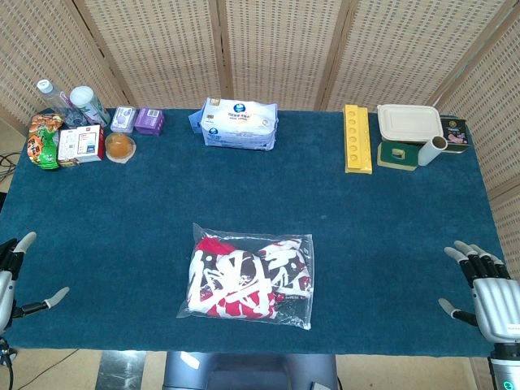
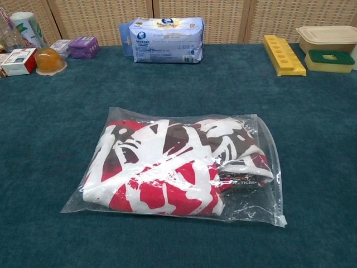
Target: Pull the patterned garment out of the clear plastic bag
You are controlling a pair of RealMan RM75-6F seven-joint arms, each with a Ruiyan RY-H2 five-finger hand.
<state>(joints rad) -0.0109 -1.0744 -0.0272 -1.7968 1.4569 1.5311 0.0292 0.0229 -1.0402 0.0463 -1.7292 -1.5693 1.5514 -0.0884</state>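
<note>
Table (image 1: 366, 244), blue carpet-like cover, fills most of the head view; woven screen panels (image 1: 276, 49) stand behind it at 12 o'clock.

Clear plastic bag (image 1: 305, 305) lies flat near the table's 6 o'clock edge, just left of centre. Patterned garment (image 1: 244, 280), red, white and dark, is folded fully inside the bag; chest view shows film over the whole bundle, with an unfilled strip of bag along the right side (image 2: 270, 167).

Left hand (image 1: 12, 280) sits at 8 o'clock, at the table's left edge, partly cut by the frame. Fingers spread apart, holding nothing. Well apart from the bag.

Right hand (image 1: 487, 292) sits at 4 o'clock, at the table's right edge. Fingers spread apart, holding nothing. Well apart from the bag. Neither hand shows in the chest view.

Back row, larger to smaller:
- white and blue tissue pack (image 1: 240, 123), 12 o'clock
- beige lidded box (image 1: 409, 122) at 1 o'clock, behind a green container (image 1: 398, 156)
- yellow tray (image 1: 356, 138), just left of the box
- white roll (image 1: 431, 150), against the green container
- bottles (image 1: 69, 104), cartons and packets (image 1: 80, 145), 10 o'clock cluster
- orange item in clear wrap (image 1: 119, 146)
- two small purple packs (image 1: 136, 119), 11 o'clock
</note>
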